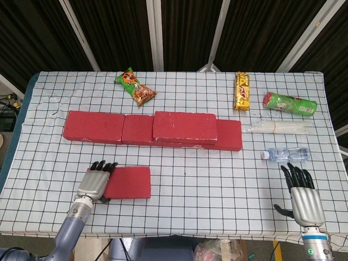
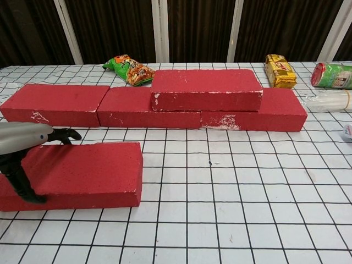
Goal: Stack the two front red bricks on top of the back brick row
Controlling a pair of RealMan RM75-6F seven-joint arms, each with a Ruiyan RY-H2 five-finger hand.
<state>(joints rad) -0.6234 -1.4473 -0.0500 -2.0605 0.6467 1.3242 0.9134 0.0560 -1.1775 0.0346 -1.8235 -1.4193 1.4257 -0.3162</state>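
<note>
One red brick (image 1: 129, 182) (image 2: 88, 168) lies at the front left of the table. My left hand (image 1: 93, 185) (image 2: 22, 137) grips its left end, with fingers over the far edge and the thumb on the near face. The back brick row (image 1: 93, 126) (image 2: 55, 102) runs across the middle of the table. Another red brick (image 1: 185, 126) (image 2: 206, 88) is stacked on the row's right half. My right hand (image 1: 304, 201) hovers open at the front right, holding nothing, and only the head view shows it.
A green snack bag (image 1: 136, 87) (image 2: 129, 69) lies behind the row. At the back right are a yellow packet (image 1: 242, 91), a green can (image 1: 290, 103), a clear plastic sleeve (image 1: 277, 127) and a water bottle (image 1: 285, 154) near my right hand.
</note>
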